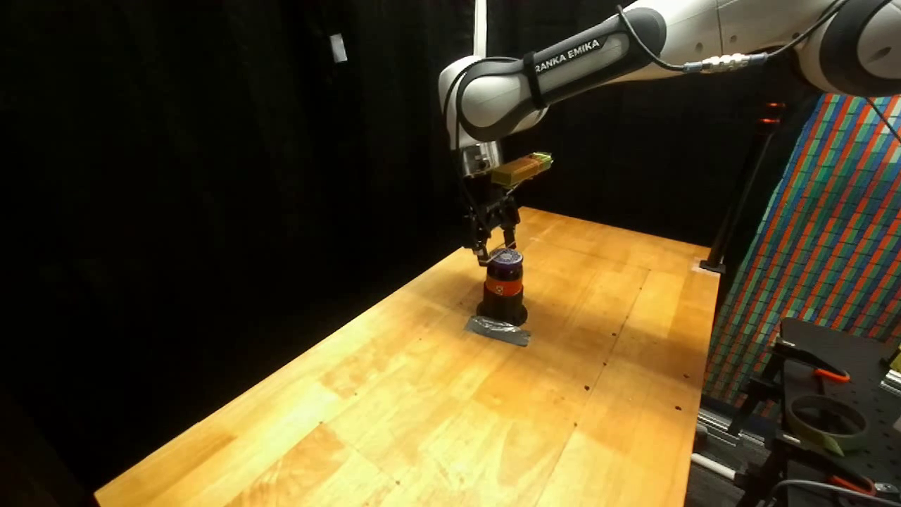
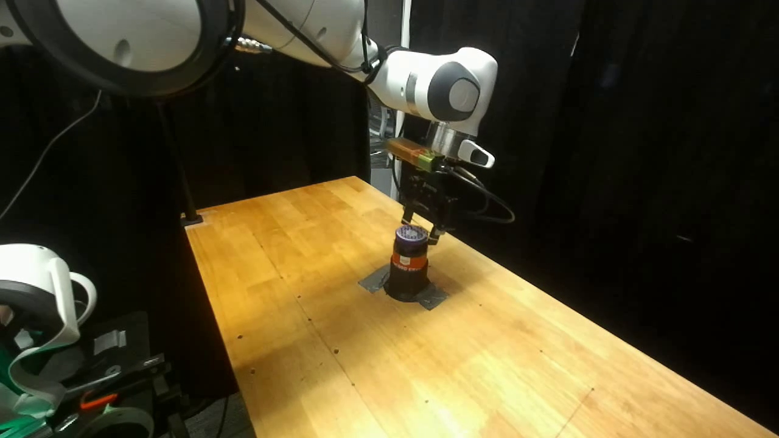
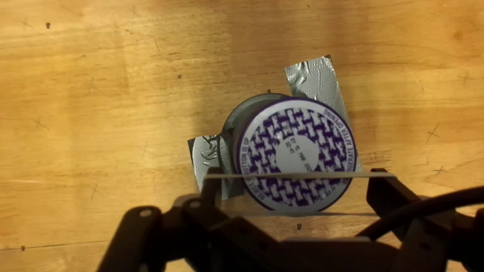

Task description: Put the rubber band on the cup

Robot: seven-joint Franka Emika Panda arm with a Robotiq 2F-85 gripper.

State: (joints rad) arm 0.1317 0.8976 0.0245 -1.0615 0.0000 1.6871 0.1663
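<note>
Beyond the left long edge of the bench (image 1: pixel 422 422), as seen in an exterior view: black curtain (image 1: pixel 197 197). Inside that edge, toward the far end, the gripper (image 1: pixel 497 253) points down at the end of the white arm (image 1: pixel 493 102). Its fingers (image 1: pixel 483 258) spread well apart, a pale rubber band (image 3: pixel 298 175) looped about their tips and drawn taut. Wrist view gives two near-parallel strands: one across the lid (image 3: pixel 297 151), one by the lid's lower rim. Whether band and lid actually touch, I cannot tell; the spot is small in both exterior views.

Just below, the cup (image 1: pixel 505 287), upright, nearer the left long edge than the right. Dark base, orange-red middle, purple-and-white patterned top. Fingers end at about lid height, one to each side of it in the wrist view. Grey tape (image 1: pixel 498 331) at the cup's foot, lying along the bench; two strips by the wrist view.

Slightly right and higher, an orange-brown block (image 1: pixel 521 169) juts out above the gripper. At the far right corner, a black pole foot (image 1: pixel 712 266). Past the right edge: multicoloured checked sheet (image 1: pixel 816 225), then a black side table (image 1: pixel 830 338) bearing a tape roll (image 1: pixel 841 442).
</note>
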